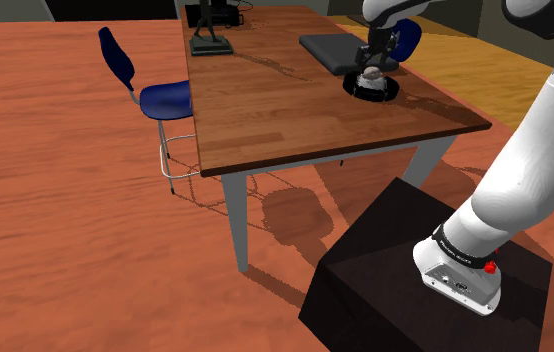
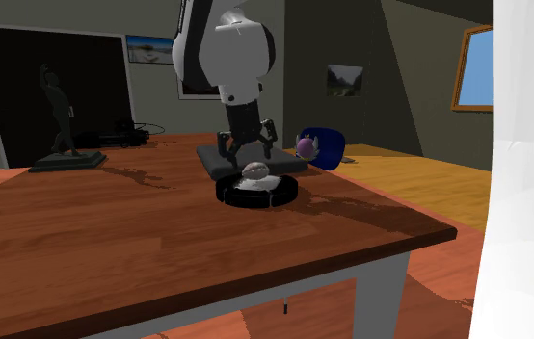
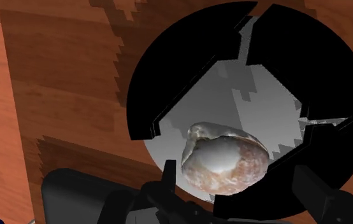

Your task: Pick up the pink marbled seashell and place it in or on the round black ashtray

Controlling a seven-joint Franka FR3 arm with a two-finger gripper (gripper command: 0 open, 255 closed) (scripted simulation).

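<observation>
The pink marbled seashell (image 3: 223,162) lies inside the round black ashtray (image 3: 188,70), low centre of the wrist view, directly under the gripper (image 2: 248,151), whose spread fingers hold nothing, its long axis running finger to finger

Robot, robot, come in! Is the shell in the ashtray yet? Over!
End effector open, above the ashtray. Seashell resting inside it, not gripped. Dark pad beside the ashtray, not blocking.
</observation>
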